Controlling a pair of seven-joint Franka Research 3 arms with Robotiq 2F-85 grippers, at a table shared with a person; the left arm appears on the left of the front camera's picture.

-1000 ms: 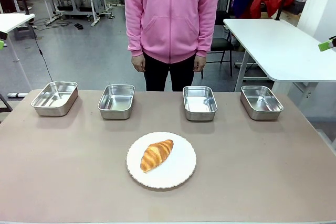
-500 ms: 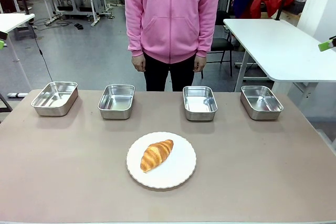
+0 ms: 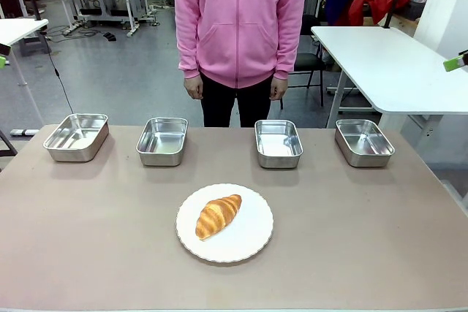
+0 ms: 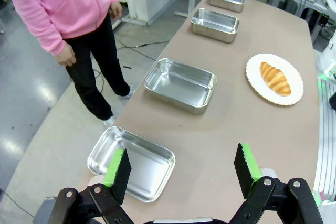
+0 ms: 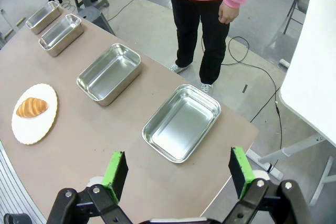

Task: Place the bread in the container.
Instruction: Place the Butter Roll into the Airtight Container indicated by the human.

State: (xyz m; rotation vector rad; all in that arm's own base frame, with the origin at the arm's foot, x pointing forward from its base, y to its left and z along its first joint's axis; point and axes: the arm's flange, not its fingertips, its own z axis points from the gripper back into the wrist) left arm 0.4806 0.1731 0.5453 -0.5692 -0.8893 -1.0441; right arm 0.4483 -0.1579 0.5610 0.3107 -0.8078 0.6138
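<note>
The bread, a golden-brown croissant, lies on a round white plate at the table's near middle. Several shiny steel containers stand empty in a row along the far edge, with nothing marking out one among them. High over the table's left end my left gripper is open and holds nothing, above the end container, with the bread far off. My right gripper hangs open over the right end, above a container, and the bread lies far to its left.
A person in a pink hoodie stands at the far side, hands down at the sides. The brown tabletop lies bare around the plate. A white table stands beyond the right corner.
</note>
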